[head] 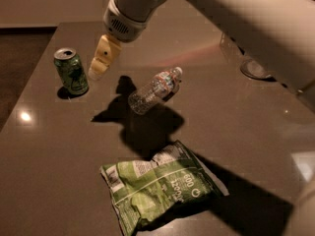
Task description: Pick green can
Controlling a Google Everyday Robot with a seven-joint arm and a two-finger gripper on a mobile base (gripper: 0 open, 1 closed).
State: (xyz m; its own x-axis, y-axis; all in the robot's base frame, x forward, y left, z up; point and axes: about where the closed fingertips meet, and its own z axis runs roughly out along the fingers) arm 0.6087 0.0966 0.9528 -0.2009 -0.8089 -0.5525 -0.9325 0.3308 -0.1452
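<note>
The green can [72,72] stands upright on the dark table at the left, with a silver top and pale line markings on its side. My gripper [100,63] hangs from the white arm that comes in from the upper right. Its pale yellow fingers point down and to the left, just right of the can and well above the table, and are not touching the can. Nothing is held.
A clear plastic bottle [154,89] lies on its side at the table's middle. A green-and-white snack bag [157,188] lies at the front. A clear glass container [253,65] stands at the back right, mostly hidden by my arm. The table's left edge [34,73] runs close to the can.
</note>
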